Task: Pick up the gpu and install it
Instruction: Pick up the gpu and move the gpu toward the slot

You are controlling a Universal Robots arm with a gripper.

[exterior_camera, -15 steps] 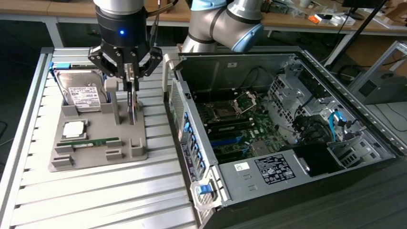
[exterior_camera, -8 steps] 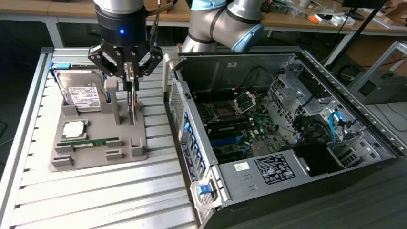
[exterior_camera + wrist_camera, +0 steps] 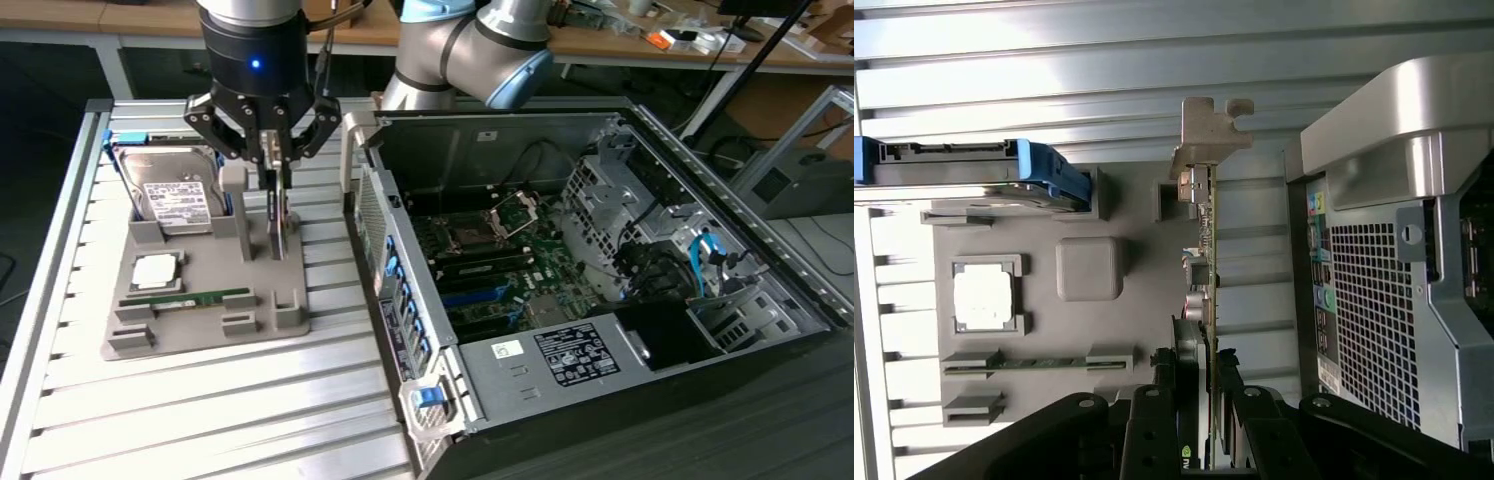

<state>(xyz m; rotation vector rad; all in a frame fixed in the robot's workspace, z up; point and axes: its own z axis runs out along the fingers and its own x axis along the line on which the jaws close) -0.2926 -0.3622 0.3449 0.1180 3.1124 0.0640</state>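
Gripper [image 3: 275,178] clamped partway shut on gpu [image 3: 278,225] top edge, card upright in gray holder [image 3: 200,325], upper left of exterior view

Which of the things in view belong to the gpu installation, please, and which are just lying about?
Job: gpu, end effector gripping it, open computer case.
Lying about: hard drive, memory stick, square chip, all on the grey tray.

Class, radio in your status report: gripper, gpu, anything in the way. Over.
Gripper fingers shut on gpu. Gpu upright in grey holder. Open computer case close beside.
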